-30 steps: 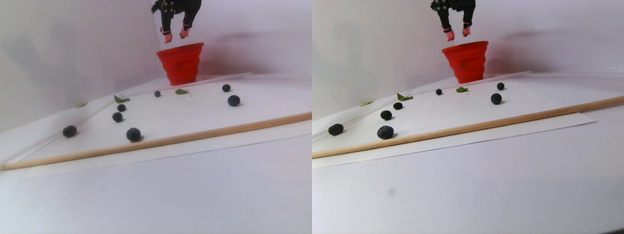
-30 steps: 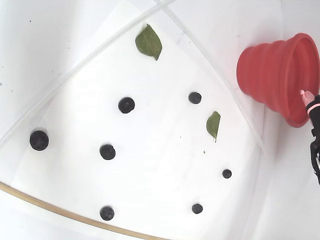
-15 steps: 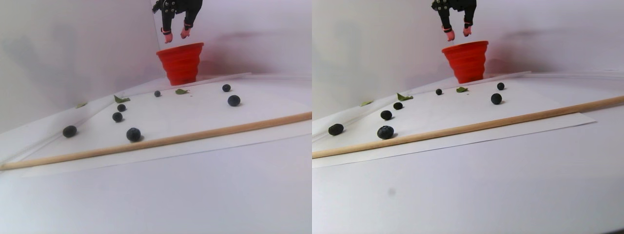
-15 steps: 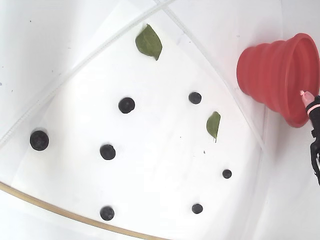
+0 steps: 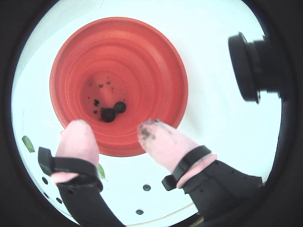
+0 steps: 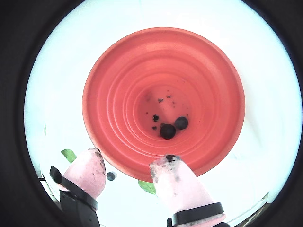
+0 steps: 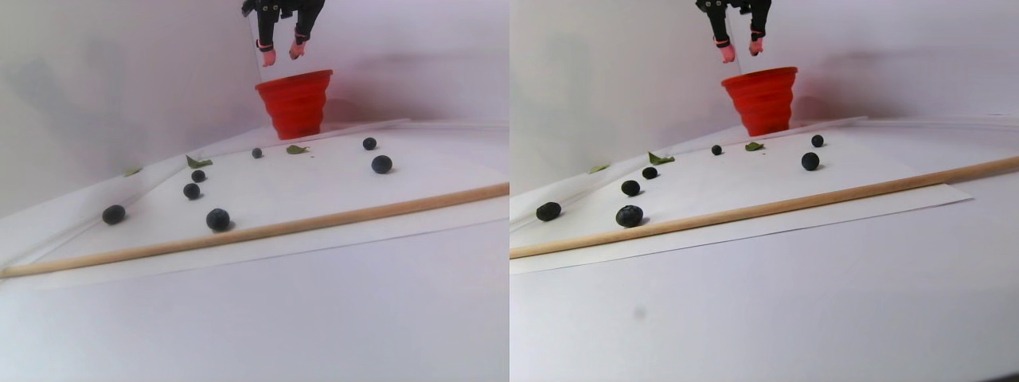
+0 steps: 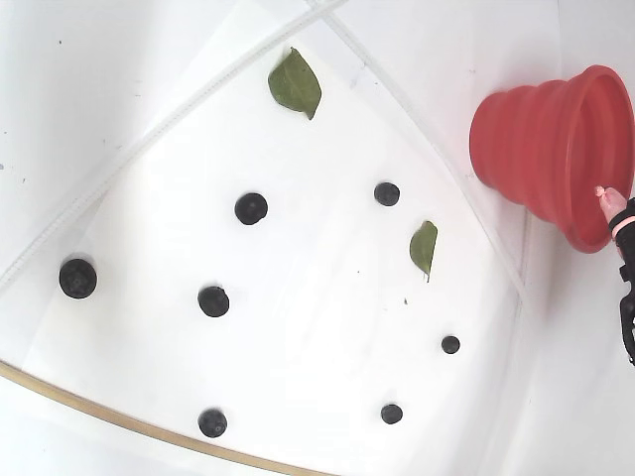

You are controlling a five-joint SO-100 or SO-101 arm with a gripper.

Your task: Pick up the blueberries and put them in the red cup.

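In the fixed view, seven blueberries point(image 8: 251, 208) lie scattered across the white bench point(image 8: 119, 79) from the left edge toward the centre, with two green leaves point(image 8: 295, 83) among them and a wooden rod point(image 8: 99, 415) along the lower left. Further right stands the red cup point(image 8: 541, 149). The tool point(image 5: 116, 132) hovers above the cup's rim, its pink fingertips point(image 5: 158, 139) spread apart and holding nothing, probably because two berries point(image 6: 168, 131) already rest at the cup's bottom.

The red cup point(image 8: 541, 149) stands at the fixed view's upper right; a wooden dowel point(image 8: 129, 424) bars the lower left edge; scattered blueberries point(image 8: 251, 208) have clear tabletop point(image 8: 317, 327) between them.
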